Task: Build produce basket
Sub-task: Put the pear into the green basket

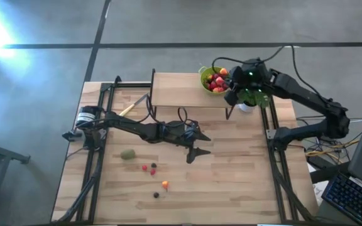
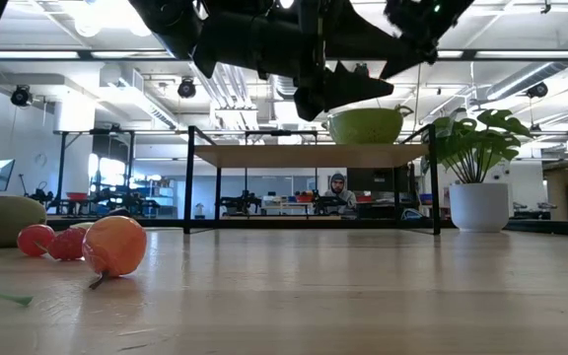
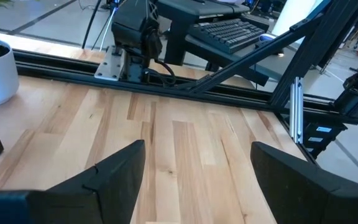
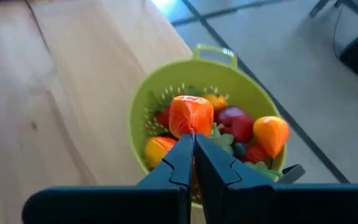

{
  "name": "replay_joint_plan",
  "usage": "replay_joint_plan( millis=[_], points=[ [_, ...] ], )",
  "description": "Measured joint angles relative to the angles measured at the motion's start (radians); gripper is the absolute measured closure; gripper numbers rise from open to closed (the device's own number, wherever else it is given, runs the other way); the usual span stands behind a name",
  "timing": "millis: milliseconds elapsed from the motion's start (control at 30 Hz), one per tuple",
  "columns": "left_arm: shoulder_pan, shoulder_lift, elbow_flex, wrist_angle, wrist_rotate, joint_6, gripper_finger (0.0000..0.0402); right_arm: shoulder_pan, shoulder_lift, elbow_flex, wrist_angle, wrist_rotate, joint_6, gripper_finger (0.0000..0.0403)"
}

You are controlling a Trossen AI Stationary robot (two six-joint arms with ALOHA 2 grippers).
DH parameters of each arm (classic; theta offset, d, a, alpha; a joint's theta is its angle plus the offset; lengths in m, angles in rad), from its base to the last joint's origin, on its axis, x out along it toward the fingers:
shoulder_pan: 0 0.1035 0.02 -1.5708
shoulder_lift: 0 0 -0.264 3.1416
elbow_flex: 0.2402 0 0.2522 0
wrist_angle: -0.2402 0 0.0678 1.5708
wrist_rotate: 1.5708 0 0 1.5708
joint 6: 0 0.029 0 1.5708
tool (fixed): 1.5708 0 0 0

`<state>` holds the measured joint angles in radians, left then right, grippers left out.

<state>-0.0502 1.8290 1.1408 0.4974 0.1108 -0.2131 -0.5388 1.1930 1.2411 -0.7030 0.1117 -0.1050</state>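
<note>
The lime-green produce basket (image 1: 212,80) stands on the raised wooden shelf (image 1: 181,90) at the table's far side, holding several red and orange fruits. My right gripper (image 4: 193,142) hovers over it, shut, with an orange fruit (image 4: 191,115) at its fingertips. Loose produce lies on the table near the left: a brownish-green kiwi (image 1: 127,154), two red berries (image 1: 148,167), an orange fruit (image 1: 165,184) and two dark berries (image 1: 156,195). My left gripper (image 1: 197,143) hangs open above the table's middle, nothing between its fingers. My right gripper holds the orange fruit by its near side (image 4: 192,132), right at the tips of the two shut fingers, which hide what they pinch. The fingers slant down from the table's right. The fruit is lifted clear, above the fruits in the basket.
A leafy plant in a white pot (image 2: 476,202) stands beside the shelf's right end, under my right arm. A yellow-handled knife (image 1: 131,107) lies at the far left. The black shelf frame (image 2: 193,177) stands on thin legs. Bare wood lies to the near right.
</note>
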Motion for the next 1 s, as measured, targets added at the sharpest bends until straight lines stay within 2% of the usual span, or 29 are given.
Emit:
replay_joint_plan(
  millis=[233, 500, 1000],
  points=[
    [0.0, 0.001, 0.0, -0.028, 0.0, 0.0, 0.0105, -0.07, 0.118, 0.023, 0.01, 0.01, -0.05, 0.0394],
    [0.0, 0.001, 0.0, -0.027, 0.0, 0.0, 0.0105, -0.096, 0.217, 0.111, -0.002, 0.02, -0.053, 0.0394],
    [0.0, 0.001, 0.0, -0.027, 0.0, -0.005, 0.0105, -0.097, 0.249, 0.129, -0.004, 0.019, -0.033, 0.0392]
  ],
)
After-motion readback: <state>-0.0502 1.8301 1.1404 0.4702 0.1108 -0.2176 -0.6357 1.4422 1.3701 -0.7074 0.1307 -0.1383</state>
